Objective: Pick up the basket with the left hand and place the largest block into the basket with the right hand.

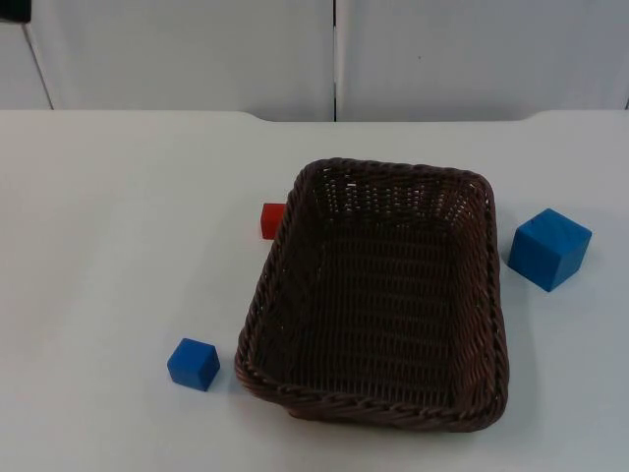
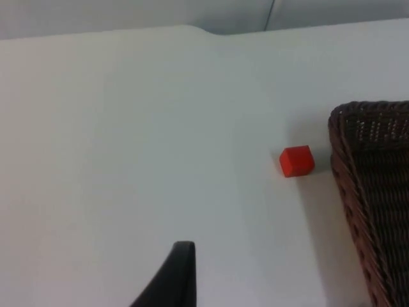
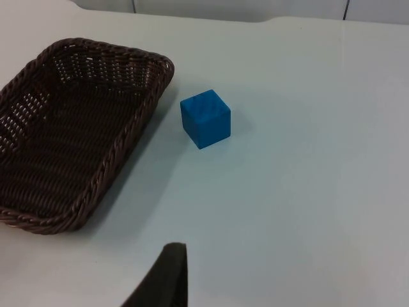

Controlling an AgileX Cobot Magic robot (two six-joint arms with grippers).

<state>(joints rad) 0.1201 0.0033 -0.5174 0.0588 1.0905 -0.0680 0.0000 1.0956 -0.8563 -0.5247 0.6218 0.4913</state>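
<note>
Where the white table top [image 1: 118,226] meets the grey partition wall [image 1: 187,54], you see a pale, matte surface with a shallow stepped edge and a dark vertical seam dividing the wall panels. Resting flat on the table, right of centre in the top view, is the dark brown rectangular woven wicker basket [image 1: 378,295], its rim braided like rope, its sloping walls openwork near the top and its floor tightly woven; nothing lies inside it. To the basket's right, near but apart from the rim, stands the large blue cube-shaped block [image 1: 549,249] (the largest of the three, smooth-faced, sharp-edged), turned so one corner faces the basket. Against the basket's far left corner sits the small red cube-shaped block [image 1: 272,219], partly hidden by the rim in the top view; the left wrist view shows it just beside the basket, not touching. Near the basket's front left corner lies the small blue cube-shaped block [image 1: 194,364], also apart from the wicker.

Note the left gripper [image 2: 172,281], above bare table short of the red block, and the right gripper [image 3: 163,281], above bare table short of the large blue block. One black fingertip of each is visible, so you cannot tell how far either stands open; neither touches anything.
</note>
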